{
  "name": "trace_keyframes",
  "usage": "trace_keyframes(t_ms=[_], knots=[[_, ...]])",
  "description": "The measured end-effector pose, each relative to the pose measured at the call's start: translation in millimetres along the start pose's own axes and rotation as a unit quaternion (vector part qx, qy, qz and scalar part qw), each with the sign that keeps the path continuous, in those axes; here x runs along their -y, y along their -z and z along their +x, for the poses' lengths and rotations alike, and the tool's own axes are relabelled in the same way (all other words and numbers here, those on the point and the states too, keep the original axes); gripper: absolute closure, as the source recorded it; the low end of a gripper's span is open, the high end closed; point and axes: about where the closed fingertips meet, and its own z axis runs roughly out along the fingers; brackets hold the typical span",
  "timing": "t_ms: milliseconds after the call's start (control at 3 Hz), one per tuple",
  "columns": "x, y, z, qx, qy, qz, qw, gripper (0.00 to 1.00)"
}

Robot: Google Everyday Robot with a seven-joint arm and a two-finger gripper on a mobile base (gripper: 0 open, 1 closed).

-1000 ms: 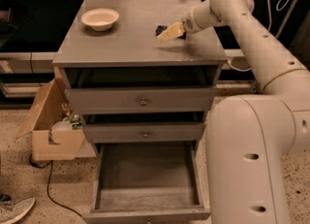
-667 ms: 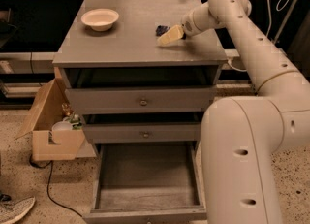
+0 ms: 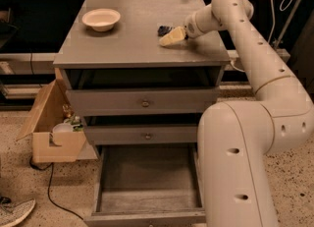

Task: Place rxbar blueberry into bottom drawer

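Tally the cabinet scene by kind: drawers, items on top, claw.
drawers: 3 (top drawer, middle drawer, bottom drawer pulled open)
bowl: 1
rxbar blueberry: 1
claw: 1, beside the bar on the cabinet top
Total: 6

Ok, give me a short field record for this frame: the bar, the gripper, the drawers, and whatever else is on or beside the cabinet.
rxbar blueberry: lying on the cabinet top, right of centre
gripper: low over the cabinet top, at the bar's near edge; contact cannot be told
bottom drawer: pulled open, floor bare
top drawer: pushed in
middle drawer: pushed in
bowl: back left of the cabinet top, well apart from the bar
cardboard box: on the floor, left of the cabinet
task state: bar not yet in the drawer
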Motion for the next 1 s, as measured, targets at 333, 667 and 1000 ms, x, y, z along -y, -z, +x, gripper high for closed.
trace_keyframes(t_ms=[333,667,1000], knots=[[3.8,6.1,-5.6,0.012,-0.008,0.002,0.9999,0.39],[6.4,20.8,-21.1,0.033,-0.005,0.008,0.9994,0.63],[4.2,35.8,-39.9,0.06,0.004,0.017,0.9981,0.94]])
